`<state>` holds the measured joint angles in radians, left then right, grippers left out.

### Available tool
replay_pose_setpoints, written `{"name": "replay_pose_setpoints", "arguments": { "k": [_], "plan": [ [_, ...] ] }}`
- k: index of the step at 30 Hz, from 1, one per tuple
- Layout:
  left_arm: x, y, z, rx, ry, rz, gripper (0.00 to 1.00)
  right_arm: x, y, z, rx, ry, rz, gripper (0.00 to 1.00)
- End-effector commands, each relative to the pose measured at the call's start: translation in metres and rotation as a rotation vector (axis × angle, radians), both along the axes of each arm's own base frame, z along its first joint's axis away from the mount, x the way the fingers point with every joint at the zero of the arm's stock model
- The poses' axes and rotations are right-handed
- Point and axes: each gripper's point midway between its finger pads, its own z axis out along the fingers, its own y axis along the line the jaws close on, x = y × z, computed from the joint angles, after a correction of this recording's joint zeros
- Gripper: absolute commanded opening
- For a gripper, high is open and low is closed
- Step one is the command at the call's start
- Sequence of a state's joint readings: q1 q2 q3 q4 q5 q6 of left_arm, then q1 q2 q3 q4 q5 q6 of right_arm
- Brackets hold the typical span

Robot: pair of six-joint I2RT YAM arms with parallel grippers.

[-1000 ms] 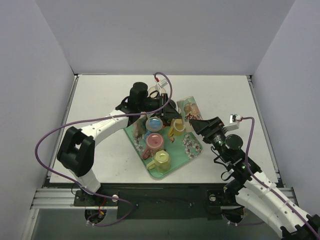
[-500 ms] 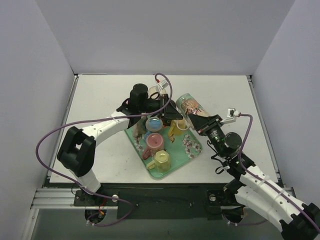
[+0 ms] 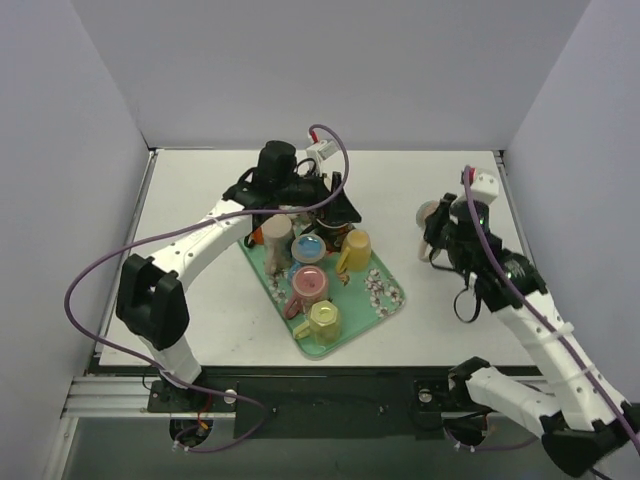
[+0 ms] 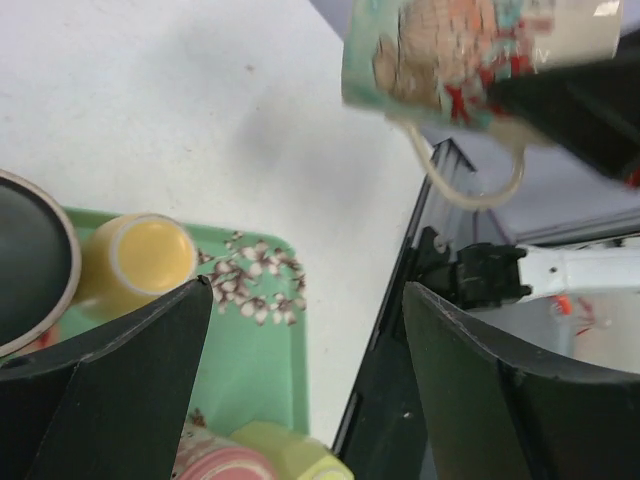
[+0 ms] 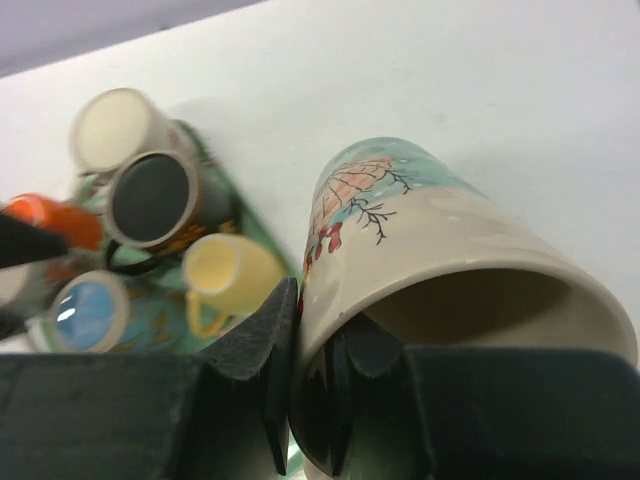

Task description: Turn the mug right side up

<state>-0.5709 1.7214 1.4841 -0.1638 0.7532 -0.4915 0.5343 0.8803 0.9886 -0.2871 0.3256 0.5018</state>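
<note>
The mug (image 3: 431,215) is cream and teal with a red and orange picture. It hangs to the right of the green tray (image 3: 388,300), with my right gripper (image 3: 446,238) shut on its rim. In the right wrist view one finger is inside the mug (image 5: 440,250) and the other presses its outer wall, with the right gripper (image 5: 315,385) pinching the rim between them. The mug's mouth faces that camera. My left gripper (image 3: 335,207) hovers over the tray's back edge. Its jaws stand open and empty (image 4: 305,300), with the mug (image 4: 470,45) seen beyond them, handle hanging down.
The tray holds several small cups: beige (image 3: 275,232), blue (image 3: 307,247), yellow (image 3: 355,245), pink (image 3: 310,283) and lime (image 3: 323,320). The right wrist view also shows a dark cup (image 5: 150,200). Grey walls close the table on three sides.
My right gripper shut on the mug's rim and carried it right, away from the tray. My left gripper opened and drew back slightly; a beige cup now shows at the tray's back corner.
</note>
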Motion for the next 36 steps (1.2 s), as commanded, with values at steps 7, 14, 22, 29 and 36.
{"name": "replay_pose_setpoints", "arguments": {
  "k": [7, 14, 22, 29, 36],
  "plan": [
    [-0.008, 0.047, -0.007, 0.372, -0.411, 0.018, 0.88, 0.082, -0.108, -0.072, -0.322, 0.566, -0.152, 0.00],
    [-0.032, 0.046, -0.049, 0.534, -0.516, -0.039, 0.81, 0.127, -0.123, -0.128, -0.241, 0.743, -0.104, 0.00],
    [-0.027, 0.035, -0.108, 0.637, -0.478, -0.064, 0.82, 0.125, -0.126, -0.159, -0.266, 0.848, -0.080, 0.27],
    [-0.019, 0.022, -0.141, 0.702, -0.487, -0.040, 0.81, 0.113, -0.132, -0.123, -0.276, 0.790, -0.136, 0.96],
    [-0.006, 0.014, -0.163, 0.739, -0.478, -0.002, 0.70, 0.087, -0.123, -0.060, -0.306, 0.609, -0.157, 0.99]
  ]
}}
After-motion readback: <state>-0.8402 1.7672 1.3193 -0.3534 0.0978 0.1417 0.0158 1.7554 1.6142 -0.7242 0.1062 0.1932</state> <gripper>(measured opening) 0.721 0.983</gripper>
